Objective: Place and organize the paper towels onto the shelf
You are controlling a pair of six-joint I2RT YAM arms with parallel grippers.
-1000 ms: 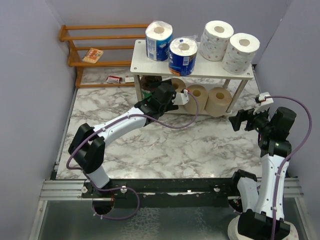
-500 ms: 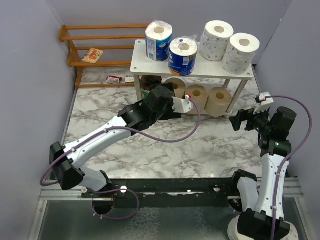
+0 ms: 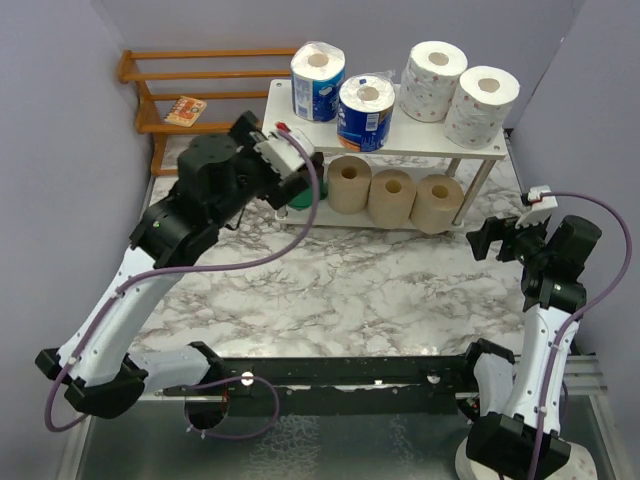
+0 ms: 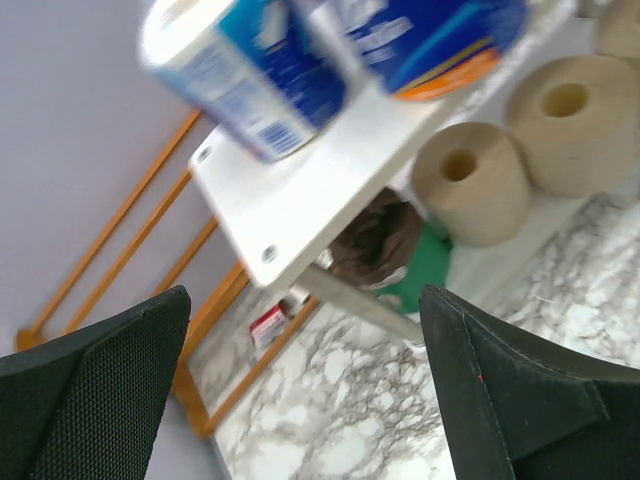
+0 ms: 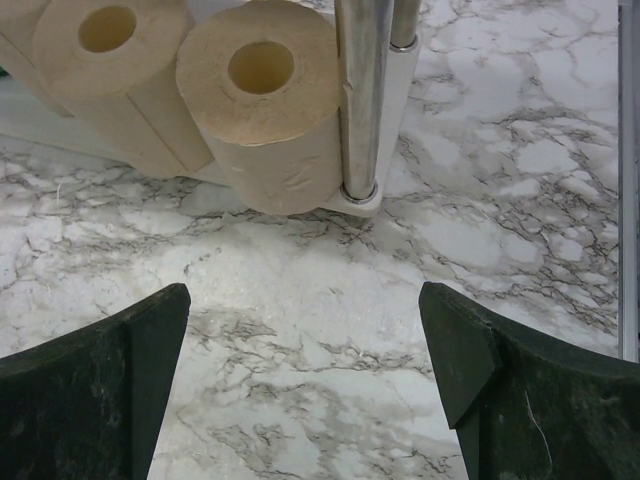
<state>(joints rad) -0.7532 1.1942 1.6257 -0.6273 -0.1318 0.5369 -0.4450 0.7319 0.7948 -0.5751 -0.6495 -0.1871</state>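
The shelf (image 3: 400, 143) holds two blue-wrapped paper towels (image 3: 318, 82) (image 3: 365, 112) and two white dotted ones (image 3: 433, 80) (image 3: 481, 105) upright on its top tier. Three tan rolls (image 3: 350, 184) (image 3: 391, 196) (image 3: 436, 203) lie side by side on the lower tier. A dark brown roll with a green band (image 4: 378, 242) sits under the shelf's left end. My left gripper (image 3: 303, 178) hangs open and empty at that left end, above the marble (image 4: 305, 400). My right gripper (image 3: 488, 240) is open and empty, facing the rightmost tan roll (image 5: 260, 110) and the shelf leg (image 5: 360, 100).
An orange slatted rack (image 3: 190, 100) stands at the back left with a small packet (image 3: 186, 110) on it. A small red packet (image 4: 268, 325) lies on the marble by the rack's foot. Purple walls close in on the left, back and right.
My left arm has drawn back out of the lower tier and swung up and left to the shelf's left end, uncovering the tan rolls. The right gripper has shifted slightly right.
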